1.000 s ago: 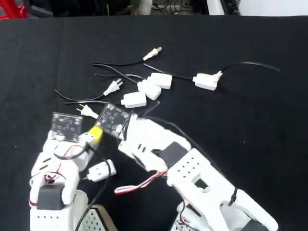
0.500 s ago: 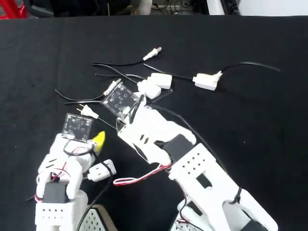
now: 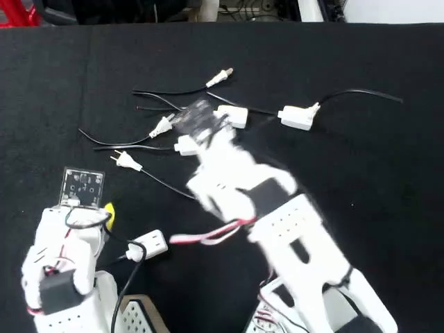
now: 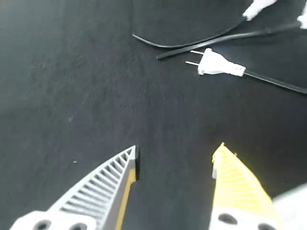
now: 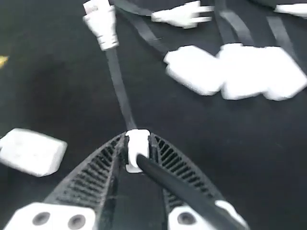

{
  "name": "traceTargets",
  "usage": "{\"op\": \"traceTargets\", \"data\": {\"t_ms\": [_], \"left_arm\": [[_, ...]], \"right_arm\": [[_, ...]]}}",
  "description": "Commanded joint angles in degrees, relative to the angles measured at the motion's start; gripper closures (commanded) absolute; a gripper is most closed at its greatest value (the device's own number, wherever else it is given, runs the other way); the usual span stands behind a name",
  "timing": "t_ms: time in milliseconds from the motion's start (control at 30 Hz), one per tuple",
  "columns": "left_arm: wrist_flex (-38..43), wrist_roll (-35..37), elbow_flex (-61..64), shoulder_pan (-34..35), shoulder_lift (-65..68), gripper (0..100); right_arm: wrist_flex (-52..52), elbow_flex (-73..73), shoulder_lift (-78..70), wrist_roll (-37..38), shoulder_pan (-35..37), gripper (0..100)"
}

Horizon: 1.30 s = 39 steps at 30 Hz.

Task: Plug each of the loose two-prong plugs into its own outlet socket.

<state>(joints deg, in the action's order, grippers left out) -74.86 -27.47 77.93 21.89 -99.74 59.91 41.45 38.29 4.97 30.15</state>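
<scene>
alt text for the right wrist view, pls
The right gripper is shut on a small white plug with a black cord, over a black table. Beyond it lie three white outlet sockets side by side, two loose plugs and another socket.

Three white two-prong plugs (image 3: 126,161) on black cords lie loose near white socket blocks (image 3: 297,116), while the right gripper (image 5: 137,154) pinches a fourth plug (image 5: 137,143).

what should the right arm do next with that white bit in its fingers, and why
Probably ease it toward the nearest white socket block and line it up. The right gripper is shut on a small white plug-like piece with a cord, and three socket blocks lie on the cloth ahead, apart from it.
</scene>
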Motion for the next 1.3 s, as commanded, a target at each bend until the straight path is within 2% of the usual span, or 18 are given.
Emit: {"op": "traceTargets", "data": {"t_ms": [0,133,267,400,533,700,1000,1167,1267], "left_arm": [[-4.66,-5.27,-17.63,-0.75,19.25,74],[-8.18,-13.8,-28.09,-6.99,41.32,74],[-9.93,-20.57,-29.93,-16.22,55.65,74],[-6.95,-23.21,-30.02,-19.38,59.69,74],[-2.29,-30.33,-28.18,-20.62,60.31,74],[-0.35,-37.19,-23.87,-24.75,60.31,71],[9.05,-37.19,-14.81,-26.59,60.31,68],[20.22,-29.71,-9.27,-26.59,60.31,68],[22.68,-26.81,-7.6,-26.68,60.31,68]], "right_arm": [[3.87,-6.37,-0.13,0.53,-6.24,98.7],[4.22,-6.81,-0.13,0.7,-9.14,98.7],[4.4,-7.69,-0.04,3.08,-12.75,98.7],[4.57,-8.48,-0.04,3.43,-15.21,98.7],[4.57,-8.48,-0.04,3.43,-15.21,98.7],[4.48,-8.31,-0.04,3.43,-15.21,98.7],[4.57,-8.22,-0.04,3.43,-15.21,98.7],[4.57,-8.13,-0.04,4.4,-15.21,98.7],[4.66,-8.13,-0.04,4.57,-15.21,98.7]]}}
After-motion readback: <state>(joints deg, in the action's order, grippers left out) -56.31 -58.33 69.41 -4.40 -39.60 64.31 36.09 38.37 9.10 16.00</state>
